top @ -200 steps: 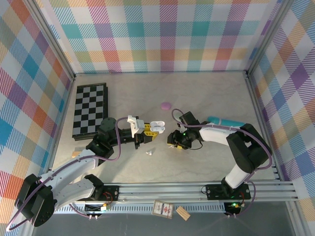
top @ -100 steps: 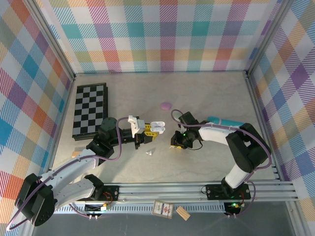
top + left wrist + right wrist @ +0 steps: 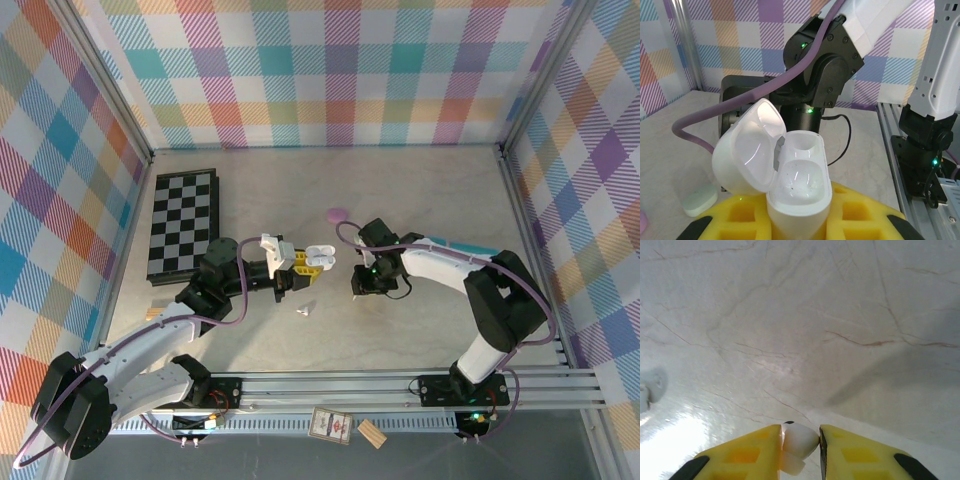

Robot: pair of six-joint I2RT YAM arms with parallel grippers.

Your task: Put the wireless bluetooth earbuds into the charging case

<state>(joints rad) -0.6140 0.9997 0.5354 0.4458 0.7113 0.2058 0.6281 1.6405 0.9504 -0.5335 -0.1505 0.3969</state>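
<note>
The white charging case (image 3: 797, 190) stands with its lid swung open to the left and both wells empty. My left gripper (image 3: 799, 220) is shut on its lower body with yellow fingers; from above, the case (image 3: 318, 259) sits at that gripper's (image 3: 303, 263) tip, left of the table's middle. A short way to the right, my right gripper (image 3: 357, 288) points down at the table. Its yellow fingers (image 3: 755, 450) are shut on one small white earbud (image 3: 801, 439), just above the surface. A second earbud (image 3: 305, 311) lies loose on the table in front of the case, seen again as a pale earbud (image 3: 644, 396) at the left edge.
A folded chessboard (image 3: 183, 222) lies at the left. A purple pebble (image 3: 337, 214) sits behind the grippers, and a teal wand (image 3: 472, 247) pokes out behind the right arm. A pale mint piece (image 3: 700, 201) lies beyond the case. A card (image 3: 331, 425) and wood block (image 3: 372, 433) rest on the front rail.
My right gripper's jaws have closed on the earbud, and that arm has swung slightly back, covering more of the teal wand. The left arm and the case have stayed put.
</note>
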